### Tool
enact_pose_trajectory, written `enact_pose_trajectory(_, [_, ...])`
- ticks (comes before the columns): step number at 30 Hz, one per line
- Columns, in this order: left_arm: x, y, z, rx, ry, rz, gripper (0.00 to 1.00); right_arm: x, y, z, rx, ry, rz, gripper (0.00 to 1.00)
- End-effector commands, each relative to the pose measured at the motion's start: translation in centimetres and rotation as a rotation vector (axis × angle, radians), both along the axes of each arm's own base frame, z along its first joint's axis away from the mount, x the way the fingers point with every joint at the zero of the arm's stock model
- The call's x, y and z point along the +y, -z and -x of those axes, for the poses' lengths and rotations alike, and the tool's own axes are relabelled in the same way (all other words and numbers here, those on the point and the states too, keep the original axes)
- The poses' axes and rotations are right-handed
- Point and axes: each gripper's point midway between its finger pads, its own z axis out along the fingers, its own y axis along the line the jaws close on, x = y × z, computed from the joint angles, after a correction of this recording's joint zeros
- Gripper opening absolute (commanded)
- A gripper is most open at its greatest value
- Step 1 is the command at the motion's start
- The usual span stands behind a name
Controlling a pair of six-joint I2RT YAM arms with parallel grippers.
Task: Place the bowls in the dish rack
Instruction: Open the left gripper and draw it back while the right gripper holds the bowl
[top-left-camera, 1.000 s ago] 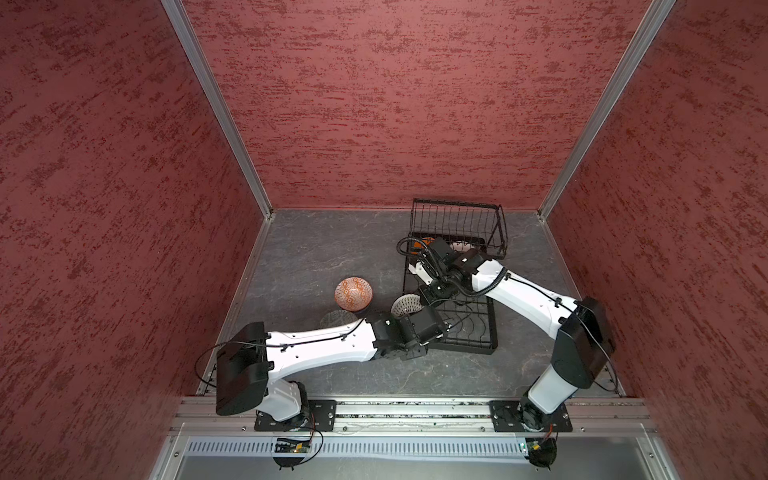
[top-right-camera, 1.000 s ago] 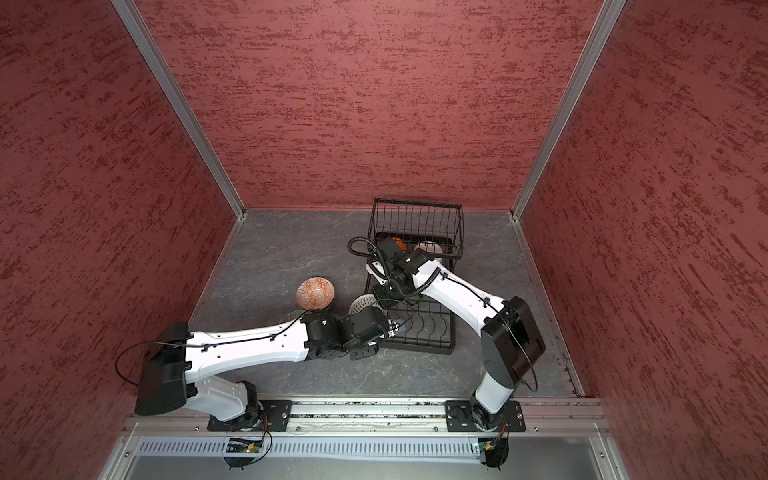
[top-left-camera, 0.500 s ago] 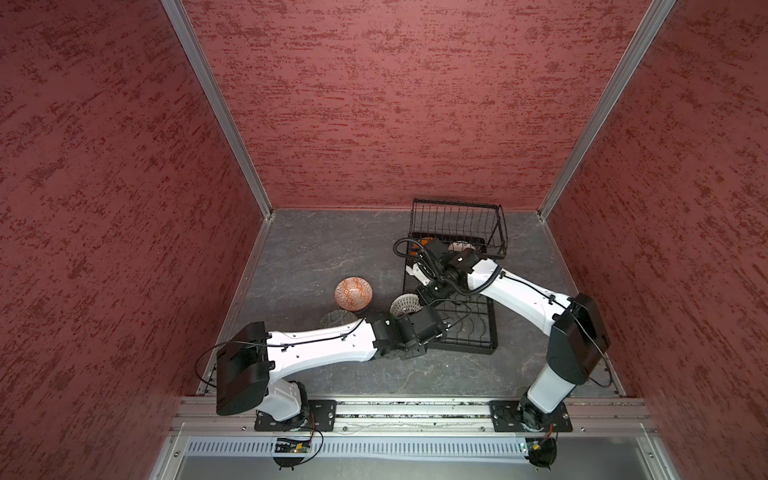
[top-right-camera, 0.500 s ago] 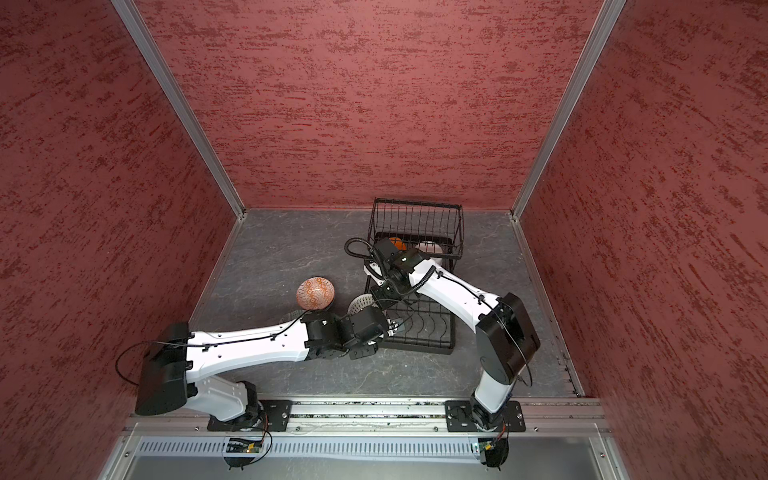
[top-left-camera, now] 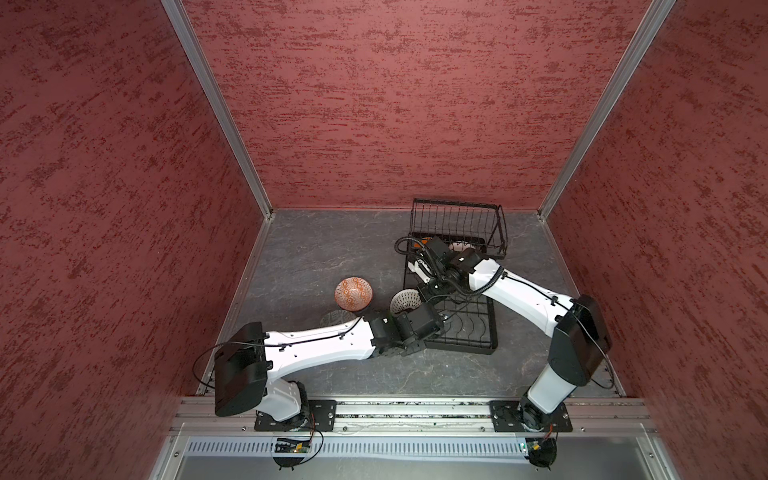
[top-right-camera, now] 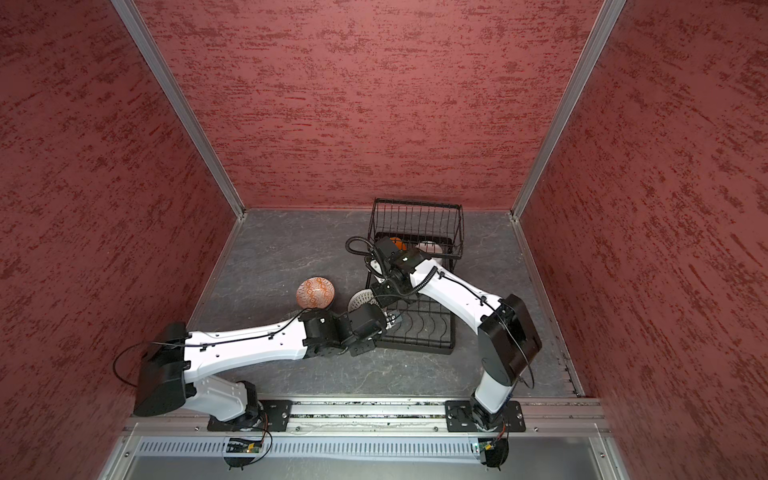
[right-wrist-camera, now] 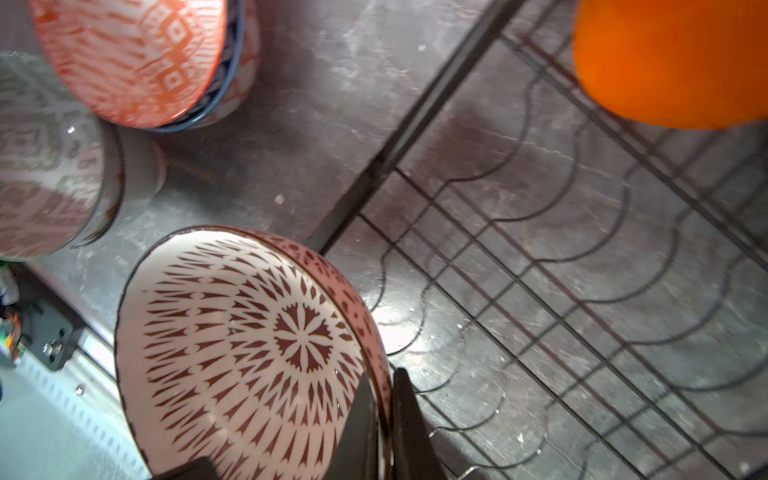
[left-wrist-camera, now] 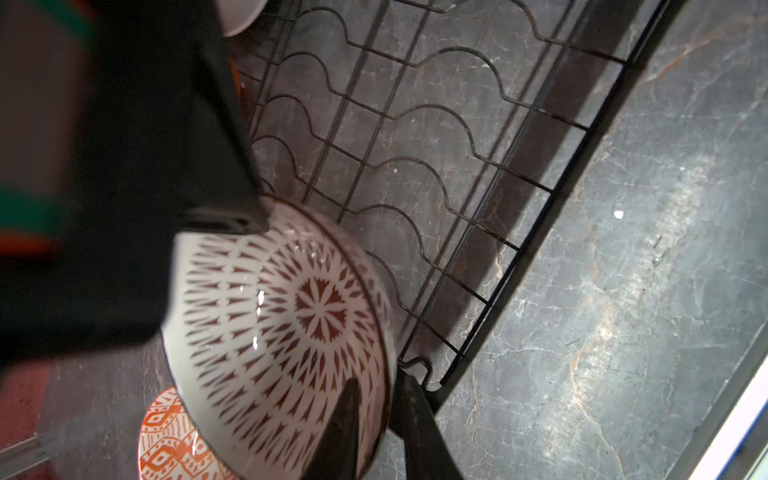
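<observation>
grey stone table (top-left-camera: 324,249); my right claw (right-wrist-camera: 384,376) clamps the rim of the patterned bowl (right-wrist-camera: 249,353), tilted at the dish rack (top-left-camera: 461,349) edge. left claw (left-wrist-camera: 376,384) straddles same rim, i cannot tell if gripping.

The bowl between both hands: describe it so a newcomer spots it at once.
Start at the black wire dish rack; at its left edge in both top views, a tilted round ceramic bowl has the left hand and the right hand on its rim. Unlike the orange diamond-patterned bowl beside it, it is white with dark dashes radiating from a central rosette.
</observation>
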Motion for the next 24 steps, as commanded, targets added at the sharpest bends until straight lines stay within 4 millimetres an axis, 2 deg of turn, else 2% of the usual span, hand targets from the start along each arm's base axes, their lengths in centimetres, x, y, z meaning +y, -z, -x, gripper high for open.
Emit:
enact_pose_trajectory(1, [-0.1, -2.3, -0.6, -0.022, -0.064, 0.130, 0.31, -0.8, -1.9, -0.8, -0.065, 0.077, -0.019, 0.00])
enact_pose_trajectory(5, [-0.3, -3.0, -0.6, -0.016, -0.078, 0.195, 0.56, -1.1, -2.0, -0.9, -0.075, 0.100, -0.020, 0.00])
enact_pose_trajectory(9, [-0.4, -3.7, -0.6, -0.014, -0.088, 0.251, 0.96, -1.2, -2.1, -1.1, -0.085, 0.124, -0.026, 0.00])
enact_pose_trajectory(10, [-0.4, -4.0, -0.6, -0.017, -0.089, 0.271, 1.00, -1.2, -2.1, -1.2, -0.088, 0.131, -0.024, 0.00])
enact_pose_trajectory(14, [0.0, -5.4, -0.6, -0.013, -0.102, 0.370, 1.00, -1.8, -2.1, -1.4, -0.102, 0.164, -0.014, 0.00])
enact_pose_trajectory(17, [0.8, -7.3, -0.8, -0.020, -0.133, 0.471, 1.00, -2.4, -2.6, -1.4, -0.121, 0.189, -0.008, 0.00])
enact_pose_trajectory(19, [1.6, -8.6, -1.2, -0.015, -0.173, 0.552, 1.00, -2.9, -3.0, -1.5, -0.142, 0.213, 0.003, 0.00])
enact_pose_trajectory(24, [4.1, -10.6, -2.3, 0.022, -0.313, 0.703, 1.00, -5.0, -4.3, -1.8, -0.202, 0.293, 0.052, 0.00])
